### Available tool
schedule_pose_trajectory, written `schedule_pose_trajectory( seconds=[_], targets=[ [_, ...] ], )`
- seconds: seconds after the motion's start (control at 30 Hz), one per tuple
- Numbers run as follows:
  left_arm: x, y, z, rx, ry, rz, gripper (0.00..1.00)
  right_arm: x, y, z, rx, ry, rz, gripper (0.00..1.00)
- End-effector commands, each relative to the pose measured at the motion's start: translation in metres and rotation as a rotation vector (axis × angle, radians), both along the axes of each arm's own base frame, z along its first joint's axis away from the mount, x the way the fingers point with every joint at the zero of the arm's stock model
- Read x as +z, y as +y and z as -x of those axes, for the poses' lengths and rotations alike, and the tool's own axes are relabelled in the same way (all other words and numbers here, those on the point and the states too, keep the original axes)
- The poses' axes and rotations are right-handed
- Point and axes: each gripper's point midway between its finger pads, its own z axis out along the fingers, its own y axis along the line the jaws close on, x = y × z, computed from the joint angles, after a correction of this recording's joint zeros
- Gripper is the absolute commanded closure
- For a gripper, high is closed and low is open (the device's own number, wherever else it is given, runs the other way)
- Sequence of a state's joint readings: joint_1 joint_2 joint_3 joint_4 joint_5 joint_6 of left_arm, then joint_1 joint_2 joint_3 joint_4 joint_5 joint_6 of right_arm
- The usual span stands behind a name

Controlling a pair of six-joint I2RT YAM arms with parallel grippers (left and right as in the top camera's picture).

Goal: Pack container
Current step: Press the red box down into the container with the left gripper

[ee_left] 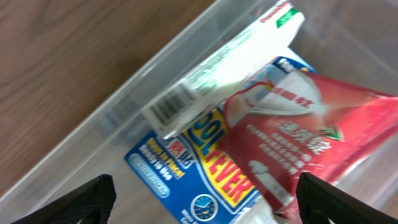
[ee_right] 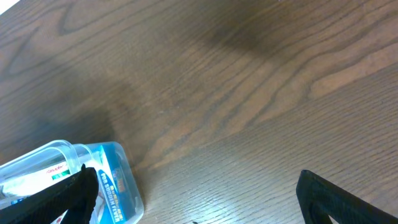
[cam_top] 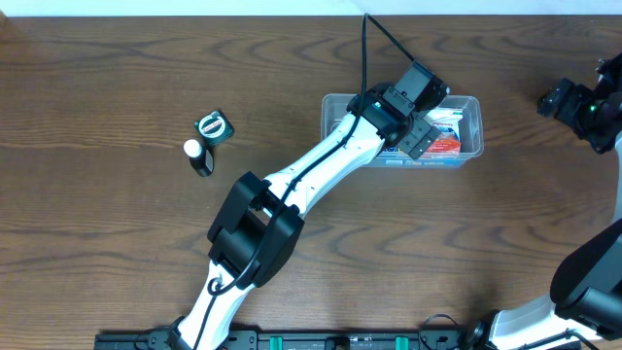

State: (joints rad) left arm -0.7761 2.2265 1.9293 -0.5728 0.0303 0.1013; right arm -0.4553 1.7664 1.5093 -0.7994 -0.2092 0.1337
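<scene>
From overhead, the container (cam_top: 330, 117) is seen on the table (cam_top: 117, 243) right of centre, with the left gripper (cam_top: 422, 142) held over the packets inside it. A small bottle (cam_top: 199, 157) and a green sachet (cam_top: 214, 125) are seen well apart from it, to the left. In the left wrist view, the jaws are spread wide and empty above a red packet (ee_left: 311, 124), a blue packet (ee_left: 180, 165) and a white packet (ee_left: 211, 81). In the right wrist view, the right gripper (ee_right: 199, 211) is held open above bare wood, with the container's corner near one finger.
</scene>
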Motion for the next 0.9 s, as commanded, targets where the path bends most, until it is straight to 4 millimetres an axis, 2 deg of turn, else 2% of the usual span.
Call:
schedule_pose_trajectory(
  seconds=[0.0, 0.13, 0.53, 0.87],
  targets=[
    [-0.003, 0.008, -0.005, 0.036, -0.018, -0.039, 0.07, 0.006, -0.001, 0.000, -0.011, -0.015, -0.002, 0.01],
    [-0.003, 0.013, -0.009, 0.056, -0.037, -0.061, 0.07, 0.006, -0.001, 0.000, -0.011, -0.015, -0.002, 0.01],
    [-0.003, 0.011, -0.011, 0.057, -0.045, -0.055, 0.06, 0.006, -0.001, 0.000, -0.010, -0.015, -0.003, 0.01],
    [-0.006, -0.003, 0.006, -0.042, 0.002, -0.032, 0.06, 0.006, -0.001, 0.000, -0.011, -0.015, -0.002, 0.01]
  ],
)
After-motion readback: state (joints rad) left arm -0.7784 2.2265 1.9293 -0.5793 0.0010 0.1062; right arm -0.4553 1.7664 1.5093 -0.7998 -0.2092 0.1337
